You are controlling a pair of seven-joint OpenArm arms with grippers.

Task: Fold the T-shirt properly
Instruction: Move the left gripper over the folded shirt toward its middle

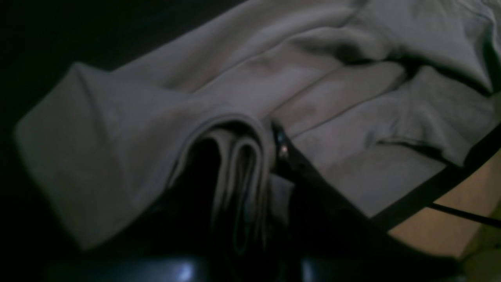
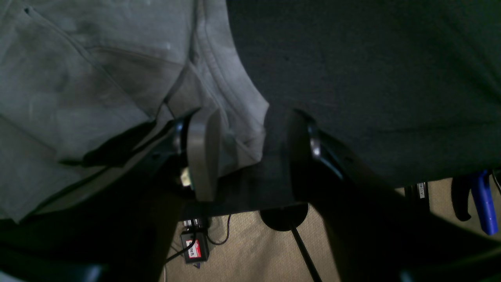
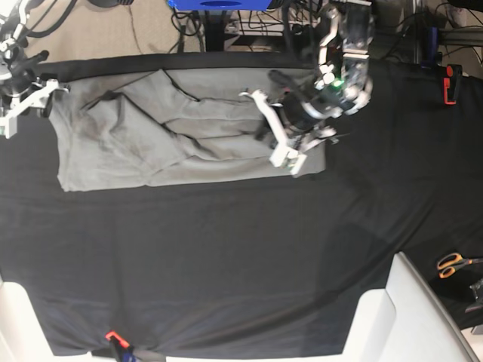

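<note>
The light-grey T-shirt [image 3: 173,128] lies rumpled along the far side of the black table cover [image 3: 226,256]. My left gripper [image 3: 290,160] sits at the shirt's right end. In the left wrist view it [image 1: 250,164] is shut on several folded layers of the T-shirt [image 1: 219,90], lifted into a ridge. My right gripper [image 3: 26,105] is at the shirt's left edge. In the right wrist view it [image 2: 250,156] stands open. One finger [image 2: 203,156] is over the T-shirt [image 2: 98,78] edge and the other over bare black cloth, with nothing gripped.
Orange-handled scissors [image 3: 453,262] lie at the right edge and a red clamp [image 3: 450,83] sits at the far right. White blocks [image 3: 392,317] stand at the near corners. Below the table edge I see floor, a power adapter [image 2: 193,246] and a blue-handled tool [image 2: 483,203].
</note>
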